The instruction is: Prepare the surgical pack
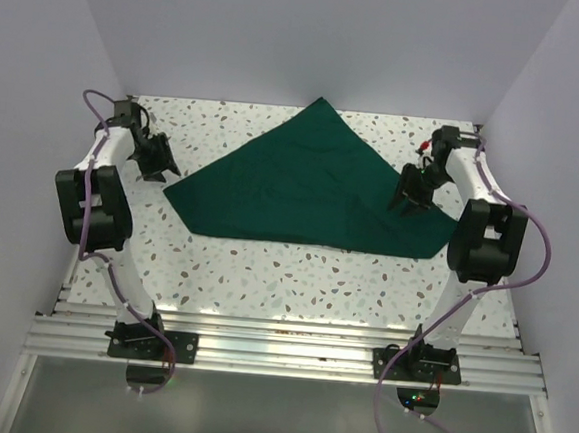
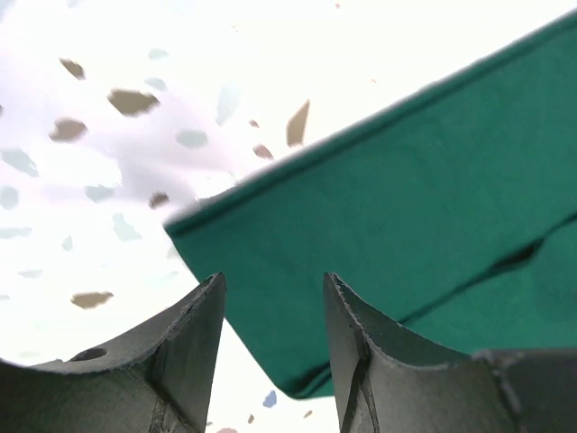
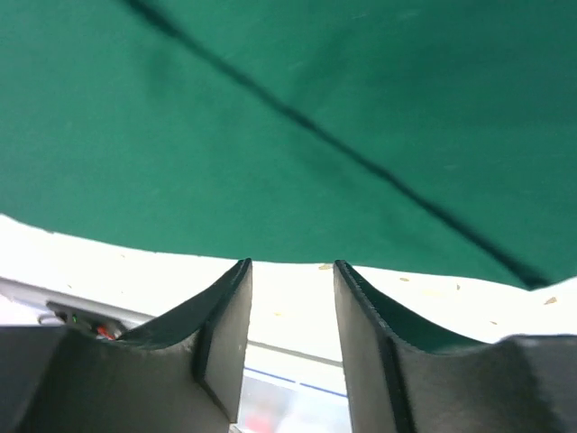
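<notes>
**Surgical drape laid out between two arms.** The surgical pack (image 1: 312,183), a dark green cloth drape, is pictured lying flat on the speckled bench (image 1: 295,277). It is folded into a broad triangle, with the apex turned toward the far wall (image 1: 314,38) and the long edge laid toward the arms' bases. The bases are bolted to a metal rail (image 1: 279,351) at the near edge.

The left fingers (image 1: 163,166) are held low just beside the drape's left corner, over bare bench. The right fingers (image 1: 407,200) are placed over the drape's right portion, inside its outline and near the right corner.

In the left wrist view, the left fingers (image 2: 180,352) are shown apart, with nothing clamped between them. The pointed corner of the pack (image 2: 424,198) is framed in and beyond the gap. An upper layer of cloth is seen overlapping the lower one along a dark line at the right. Whether the fingertips touch the cloth cannot be told from this angle.

In the right wrist view, the right fingers (image 3: 221,334) are likewise shown apart and empty. The upper part of that view is filled by the green cloth (image 3: 270,108), which is crossed by a dark diagonal crease. The cloth's edge is met just at the fingertips, and pale bench is seen through the gap between them.
</notes>
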Motion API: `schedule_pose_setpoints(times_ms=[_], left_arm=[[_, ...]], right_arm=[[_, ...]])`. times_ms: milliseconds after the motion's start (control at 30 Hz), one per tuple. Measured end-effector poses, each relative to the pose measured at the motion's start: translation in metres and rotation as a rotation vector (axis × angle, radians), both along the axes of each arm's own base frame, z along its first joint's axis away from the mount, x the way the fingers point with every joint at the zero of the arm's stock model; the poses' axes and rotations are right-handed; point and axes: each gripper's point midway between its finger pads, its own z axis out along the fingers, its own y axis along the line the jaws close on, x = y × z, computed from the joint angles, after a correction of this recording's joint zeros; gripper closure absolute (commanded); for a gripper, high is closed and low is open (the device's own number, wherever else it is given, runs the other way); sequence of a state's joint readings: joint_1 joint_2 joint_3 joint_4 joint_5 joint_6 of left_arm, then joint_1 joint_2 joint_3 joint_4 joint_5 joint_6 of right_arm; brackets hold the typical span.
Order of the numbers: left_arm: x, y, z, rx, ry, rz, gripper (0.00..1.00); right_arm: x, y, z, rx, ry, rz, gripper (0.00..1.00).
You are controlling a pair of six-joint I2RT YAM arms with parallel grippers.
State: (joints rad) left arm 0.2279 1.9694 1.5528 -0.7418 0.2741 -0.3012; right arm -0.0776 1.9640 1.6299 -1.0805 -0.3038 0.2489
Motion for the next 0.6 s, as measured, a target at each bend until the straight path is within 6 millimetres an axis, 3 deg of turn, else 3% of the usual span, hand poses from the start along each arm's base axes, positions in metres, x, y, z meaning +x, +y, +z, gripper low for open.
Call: schedule_pose_setpoints(times_ms=[133,600], left_arm=[[0.004,0.011,-0.016,0.021,0.044,0.015,0.48],[-0.017,0.018,-0.055,0.035,0.181,0.021,0.50]], right_arm=[[-0.002,0.018,0.004,0.034,-0.005,0.038,0.53],[-0.001,0.019,0.006,0.063,-0.010,0.038,0.51]])
